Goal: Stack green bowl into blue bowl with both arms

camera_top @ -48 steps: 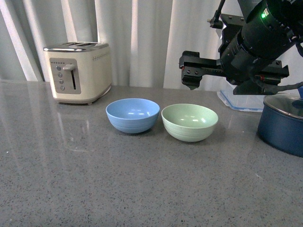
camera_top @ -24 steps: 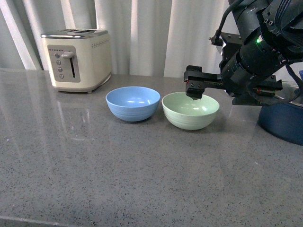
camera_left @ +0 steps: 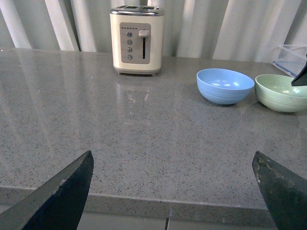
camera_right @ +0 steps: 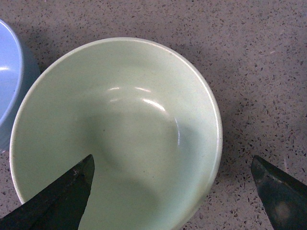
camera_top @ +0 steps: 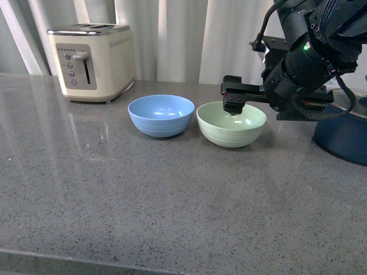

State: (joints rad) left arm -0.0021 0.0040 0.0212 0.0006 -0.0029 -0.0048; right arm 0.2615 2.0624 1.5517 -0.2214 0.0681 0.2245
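Right gripper (camera_top: 234, 107), spread, hangs over the green bowl (camera_top: 231, 130), rim between its fingers (camera_right: 57, 201); left gripper (camera_left: 172, 191), also spread, sits well apart from it

counter (camera_top: 143, 200): grey speckled stone, glossy, pale light streaks in front of toaster (camera_top: 92, 60) | curtain (camera_top: 172, 40): white, pleated, behind toaster, across the back | pot (camera_top: 344, 137): dark blue, far right of toaster, on counter
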